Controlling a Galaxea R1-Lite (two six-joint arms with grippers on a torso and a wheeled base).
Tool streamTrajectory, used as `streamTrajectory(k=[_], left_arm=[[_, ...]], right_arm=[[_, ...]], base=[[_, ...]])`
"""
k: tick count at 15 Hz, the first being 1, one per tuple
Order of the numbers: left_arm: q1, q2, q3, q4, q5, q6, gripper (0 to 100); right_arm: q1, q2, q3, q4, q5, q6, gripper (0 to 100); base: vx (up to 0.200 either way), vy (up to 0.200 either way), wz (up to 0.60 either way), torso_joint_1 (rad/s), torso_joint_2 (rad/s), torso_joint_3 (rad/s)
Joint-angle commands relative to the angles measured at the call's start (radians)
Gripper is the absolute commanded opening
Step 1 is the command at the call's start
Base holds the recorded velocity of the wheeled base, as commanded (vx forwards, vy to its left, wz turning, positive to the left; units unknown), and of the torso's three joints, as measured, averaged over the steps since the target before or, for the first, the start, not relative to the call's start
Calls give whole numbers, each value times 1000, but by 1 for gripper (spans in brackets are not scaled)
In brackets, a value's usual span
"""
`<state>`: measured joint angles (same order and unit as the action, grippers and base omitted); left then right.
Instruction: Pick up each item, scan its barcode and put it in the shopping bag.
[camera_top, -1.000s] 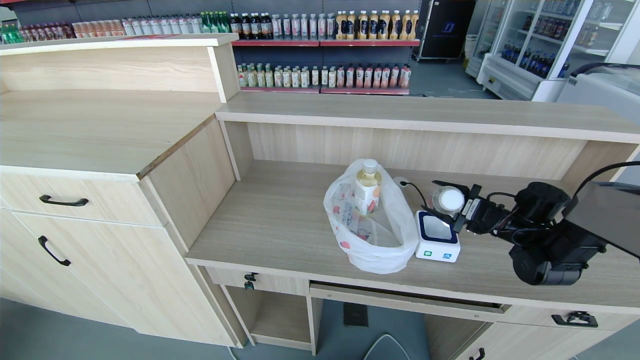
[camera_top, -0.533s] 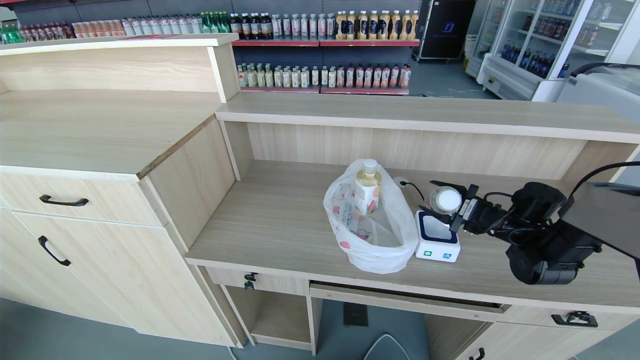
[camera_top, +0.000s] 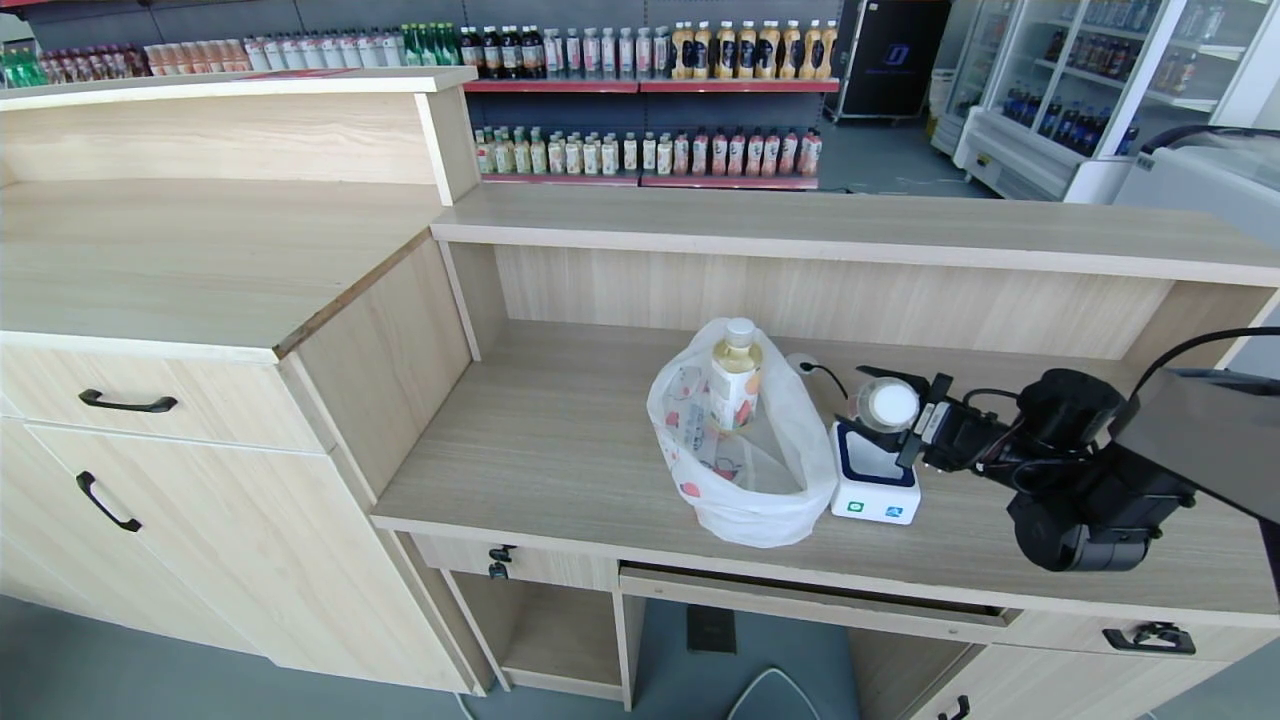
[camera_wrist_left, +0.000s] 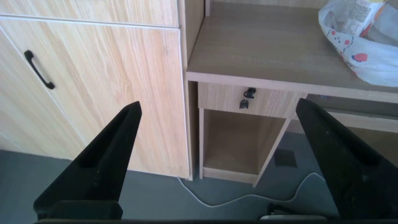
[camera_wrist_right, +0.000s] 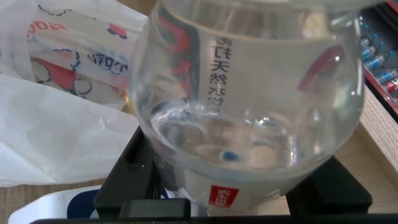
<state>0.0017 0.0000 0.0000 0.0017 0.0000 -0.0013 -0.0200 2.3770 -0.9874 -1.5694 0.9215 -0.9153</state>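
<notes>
A white printed shopping bag (camera_top: 745, 480) is set on the wooden counter (camera_top: 560, 450), with a white-labelled drink bottle (camera_top: 735, 385) stood upright inside it. A small white scanner (camera_top: 873, 487) is placed just beside the bag. A clear water bottle (camera_top: 884, 405) (its label printed in red and dark characters) is clamped in the right gripper (camera_top: 872, 400) above the scanner's far edge. The left gripper (camera_wrist_left: 217, 109) is held spread wide, low before the cabinet front.

My head camera looks down on the shopping bag (camera_top: 745, 450) from above. My left wrist camera sits low, well left of it, facing the counter (camera_wrist_left: 224, 99) front. My right wrist camera sits tight against a bottle (camera_wrist_right: 249, 106) just beside it. All three share the bag.
</notes>
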Motion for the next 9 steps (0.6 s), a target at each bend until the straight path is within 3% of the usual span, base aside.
streamTrajectory(k=[1, 9], left_arm=[[0, 2, 0, 0, 0, 0, 100], [0, 2, 0, 0, 0, 0, 100]], right_arm=[[0, 5, -5, -1, 0, 3, 0], [17, 14, -8, -1, -1, 7, 0]], base=[[0, 0, 0, 0, 0, 0], [0, 0, 0, 0, 0, 0]])
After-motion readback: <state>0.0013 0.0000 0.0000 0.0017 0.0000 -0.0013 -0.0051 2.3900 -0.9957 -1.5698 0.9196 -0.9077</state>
